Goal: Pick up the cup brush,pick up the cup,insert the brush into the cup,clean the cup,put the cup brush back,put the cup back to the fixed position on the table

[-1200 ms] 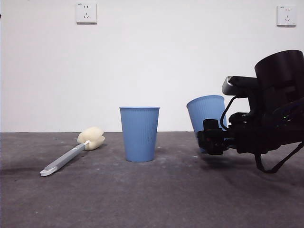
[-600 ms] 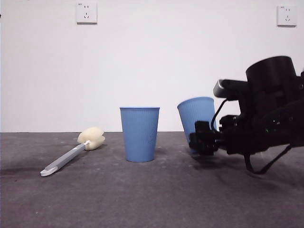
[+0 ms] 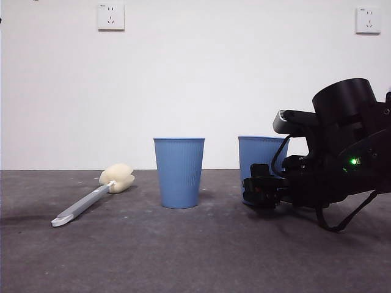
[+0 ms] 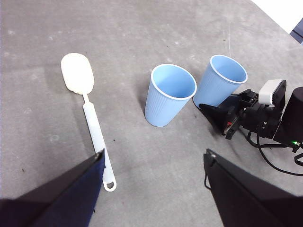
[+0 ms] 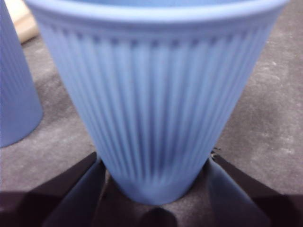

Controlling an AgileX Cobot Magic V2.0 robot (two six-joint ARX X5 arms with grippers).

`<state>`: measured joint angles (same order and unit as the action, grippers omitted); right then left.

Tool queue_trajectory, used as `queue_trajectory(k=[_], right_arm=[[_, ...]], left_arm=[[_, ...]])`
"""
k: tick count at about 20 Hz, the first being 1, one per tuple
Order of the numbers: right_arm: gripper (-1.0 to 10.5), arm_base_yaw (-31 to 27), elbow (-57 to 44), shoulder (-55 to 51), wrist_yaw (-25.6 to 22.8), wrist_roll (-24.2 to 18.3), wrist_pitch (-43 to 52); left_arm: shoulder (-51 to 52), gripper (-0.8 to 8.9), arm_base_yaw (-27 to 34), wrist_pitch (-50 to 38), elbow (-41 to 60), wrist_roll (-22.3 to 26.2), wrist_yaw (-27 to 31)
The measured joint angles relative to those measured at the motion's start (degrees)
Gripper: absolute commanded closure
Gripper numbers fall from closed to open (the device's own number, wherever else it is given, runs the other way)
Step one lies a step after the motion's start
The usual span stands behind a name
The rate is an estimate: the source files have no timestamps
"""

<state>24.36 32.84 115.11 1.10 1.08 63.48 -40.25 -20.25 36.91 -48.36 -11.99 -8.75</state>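
The right claw [image 3: 263, 190] sat low over the surface [image 3: 183, 250], at the foot of the cup [image 3: 259, 160]. Its two black jaws were spread to either side of the cup's narrow base, one on each flank. In the right wrist view the cup [image 5: 156, 104] filled the frame and stood upright with its base down on the surface; the jaws lay close against its lower wall, though whether they actually pressed on the plastic could not be told. In the left wrist view the right claw [image 4: 222, 118] reached the cup [image 4: 220, 87] from the side away from the brush.

A second blue cup [image 3: 179, 172], identical in look, stood upright near the middle of the surface, just beside the first and apart from it; a strip of it showed at the edge of the right wrist view [image 5: 14, 94].

The cup brush [image 3: 95, 194] lay flat on the surface, well apart from both cups, on the far side of the second cup from the right claw. Its cream sponge head pointed toward the wall and its grey handle toward the camera. Nothing touched it.

The left claw [image 4: 154, 189] hung high above the surface with its jaws wide apart and nothing between them, looking down on the brush [image 4: 87, 118] and both cups.
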Motion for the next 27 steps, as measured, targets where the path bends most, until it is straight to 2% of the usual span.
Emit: queue_trajectory(k=[2,6,14,18,23,27], right_arm=[[7.6,0.0,0.0,-0.1,0.4,0.7,-0.5],[5.6,0.0,0.2,-1.1,0.7,1.3,-3.0],[5.6,0.3,0.0,-5.2,1.6,2.2,-10.9],[5.6,0.5,-0.2,-9.3,2.0,2.1,-18.6],[5.6,1.2,-3.2,-20.2,2.3,2.2,-34.5],[5.7,2.5,-5.0,-35.7,6.6,4.4,-56.9]], left_arm=[[0.0,4.63,0.0,0.5,0.0,0.0,0.0],[0.0,4.63,0.0,1.5,0.0,0.4,0.0],[0.0,4.63,0.0,2.1,0.0,0.5,0.0],[0.0,4.63,0.0,2.5,0.0,0.5,0.0],[0.0,4.63,0.0,2.6,0.0,0.5,0.0],[0.0,4.68,0.0,3.8,0.0,0.5,0.0]])
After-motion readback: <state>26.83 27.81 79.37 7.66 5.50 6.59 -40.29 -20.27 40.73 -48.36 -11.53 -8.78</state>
